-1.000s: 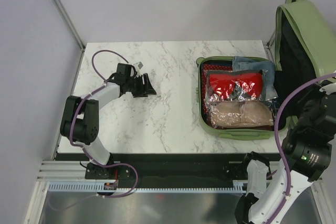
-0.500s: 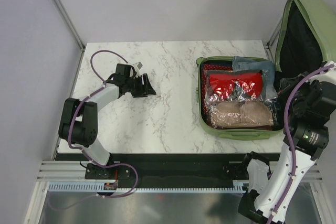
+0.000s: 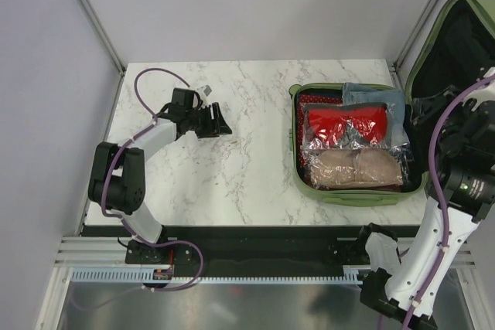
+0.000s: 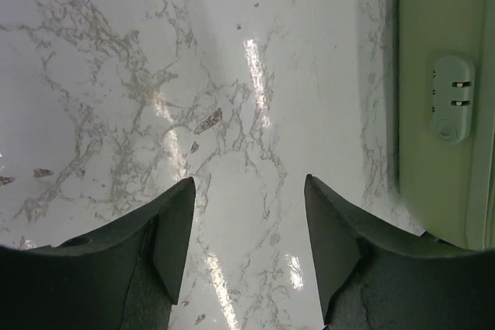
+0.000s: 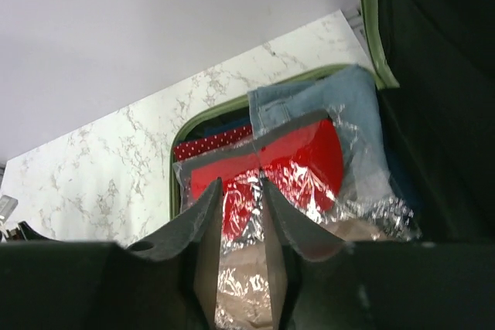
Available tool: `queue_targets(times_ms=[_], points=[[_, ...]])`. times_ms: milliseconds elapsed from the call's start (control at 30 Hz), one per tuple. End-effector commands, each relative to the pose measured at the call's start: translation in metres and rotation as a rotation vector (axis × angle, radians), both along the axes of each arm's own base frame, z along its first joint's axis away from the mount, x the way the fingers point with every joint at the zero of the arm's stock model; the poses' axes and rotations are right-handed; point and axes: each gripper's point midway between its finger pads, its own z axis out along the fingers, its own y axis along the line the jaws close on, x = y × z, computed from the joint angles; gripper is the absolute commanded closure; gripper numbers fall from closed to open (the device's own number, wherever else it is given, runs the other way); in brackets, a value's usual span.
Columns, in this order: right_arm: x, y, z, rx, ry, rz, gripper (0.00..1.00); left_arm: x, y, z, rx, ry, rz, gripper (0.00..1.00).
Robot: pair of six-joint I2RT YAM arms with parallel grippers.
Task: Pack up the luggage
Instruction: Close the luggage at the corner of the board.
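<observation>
I logged: luggage [image 3: 363, 198], open, desk's [image 3: 247, 168] right edge; left gripper [image 4: 247, 191] apart, empty; right gripper [image 5: 241, 191] narrowly apart, empty.

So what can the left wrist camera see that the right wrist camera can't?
Only the left wrist camera sees the outside of the luggage, with a small lock on its green shell. Only the right wrist camera looks inside. It sees a red packet, blue jeans and the lid's black lining. Both show the white marble table and some green of the luggage.
</observation>
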Motion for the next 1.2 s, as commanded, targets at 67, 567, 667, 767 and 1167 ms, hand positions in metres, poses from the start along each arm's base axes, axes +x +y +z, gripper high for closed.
queue_targets(times_ms=[67, 567, 667, 767, 1167], points=[[0.024, -0.007, 0.039, -0.075, -0.005, 0.053, 0.59, 0.019, -0.024, 0.037, -0.052, -0.073, -0.042, 0.34], [0.131, -0.075, 0.076, -0.472, 0.204, -0.441, 0.31, 0.016, -0.030, 0.024, -0.025, -0.026, -0.067, 0.34], [0.116, -0.097, 0.093, -0.601, 0.215, -0.622, 0.31, 0.014, -0.029, 0.021, -0.018, -0.009, -0.065, 0.34], [0.103, -0.108, 0.110, -0.694, 0.218, -0.724, 0.30, 0.015, -0.029, 0.019, -0.011, 0.000, -0.062, 0.34], [0.094, -0.138, 0.115, -0.836, 0.308, -0.881, 0.26, 0.021, -0.031, 0.010, -0.012, 0.034, -0.061, 0.35]])
